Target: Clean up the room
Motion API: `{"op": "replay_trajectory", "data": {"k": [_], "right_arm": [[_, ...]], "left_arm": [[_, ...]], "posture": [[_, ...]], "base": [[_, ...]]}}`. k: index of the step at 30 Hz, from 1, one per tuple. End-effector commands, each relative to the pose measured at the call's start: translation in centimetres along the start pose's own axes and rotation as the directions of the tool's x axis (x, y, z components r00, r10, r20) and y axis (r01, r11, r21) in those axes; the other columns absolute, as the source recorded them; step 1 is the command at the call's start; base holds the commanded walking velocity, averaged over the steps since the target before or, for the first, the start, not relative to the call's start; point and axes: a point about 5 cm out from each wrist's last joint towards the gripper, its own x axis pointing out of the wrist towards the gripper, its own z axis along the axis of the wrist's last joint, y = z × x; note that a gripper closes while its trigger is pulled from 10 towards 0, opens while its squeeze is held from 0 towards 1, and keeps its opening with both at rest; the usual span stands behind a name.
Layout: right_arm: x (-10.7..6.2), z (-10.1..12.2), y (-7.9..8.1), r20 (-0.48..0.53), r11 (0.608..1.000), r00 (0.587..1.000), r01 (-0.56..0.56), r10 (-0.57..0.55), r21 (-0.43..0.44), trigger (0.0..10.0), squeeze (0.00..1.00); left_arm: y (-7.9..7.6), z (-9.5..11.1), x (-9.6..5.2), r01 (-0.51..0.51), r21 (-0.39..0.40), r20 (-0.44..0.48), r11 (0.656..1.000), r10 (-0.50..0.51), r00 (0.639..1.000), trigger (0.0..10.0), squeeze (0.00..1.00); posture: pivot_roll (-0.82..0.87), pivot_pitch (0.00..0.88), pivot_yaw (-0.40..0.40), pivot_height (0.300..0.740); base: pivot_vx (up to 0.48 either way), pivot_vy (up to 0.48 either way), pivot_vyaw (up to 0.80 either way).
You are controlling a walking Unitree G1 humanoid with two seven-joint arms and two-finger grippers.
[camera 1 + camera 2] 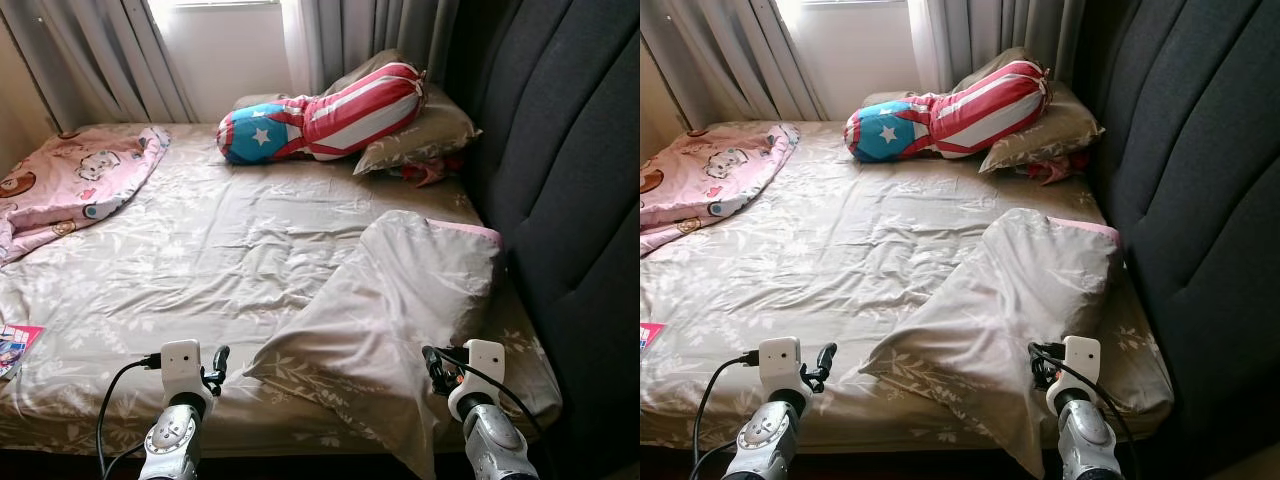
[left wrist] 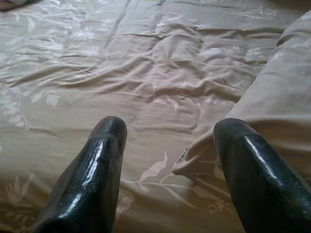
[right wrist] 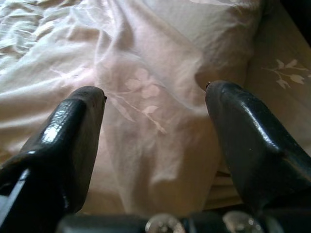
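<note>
The bed [image 1: 200, 250] lay under a taupe sheet printed with pale leaf sprigs, the cloth rumpled into soft ridges across the middle. On its right side sat a large pillow [image 1: 400, 310] in the same leafy fabric, slumped and wedge-shaped, a pink strip showing along its top edge, its lower corner drooping over the mattress edge and cut off by the frame. Up at the head, a long bolster [image 1: 320, 125] in red and white stripes with a blue end and a white star leaned across a second taupe pillow [image 1: 425, 135]; something reddish poked out beneath that pillow, too crumpled to identify. A pink cartoon-print blanket [image 1: 75, 185] was bunched at the far left, running out of view. A dark padded headboard [image 1: 570, 200], stitched into tall panels, lined the right. Grey curtains [image 1: 100, 55] hung in folds behind. A colourful flat item [image 1: 15, 345] sat at the left edge, mostly cropped.

Left gripper [image 2: 167, 145] hovered low over the sheet, glossy black fingers [image 2: 92, 174] spread wide, nothing between them, the large pillow's corner just beside the gap. Right gripper [image 3: 155, 116] poised just over the large pillow, fingers equally wide apart; whether a tip touched the fabric was hard to tell.
</note>
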Motion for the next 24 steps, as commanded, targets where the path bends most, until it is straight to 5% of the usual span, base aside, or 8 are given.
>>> {"op": "replay_trajectory", "data": {"k": [1,24], "right_arm": [[0.0,-0.18,0.05,-0.015,1.0,1.0,0.003,-0.003,0.006,10.0,0.0],[-0.09,-0.51,-0.05,-0.033,1.0,0.999,0.018,-0.017,0.015,10.0,0.0]], "left_arm": [[0.3,0.16,0.13,-0.006,0.002,-0.005,1.0,0.006,1.0,10.0,0.0],[0.61,-0.12,-0.07,-0.011,0.0,-0.016,1.0,0.011,1.0,10.0,0.0]], "posture": [[-0.08,0.009,0.029,0.671],[-0.07,0.02,0.03,0.671]], "base": [[0.0,0.0,0.0],[0.342,0.0,0.0]]}}
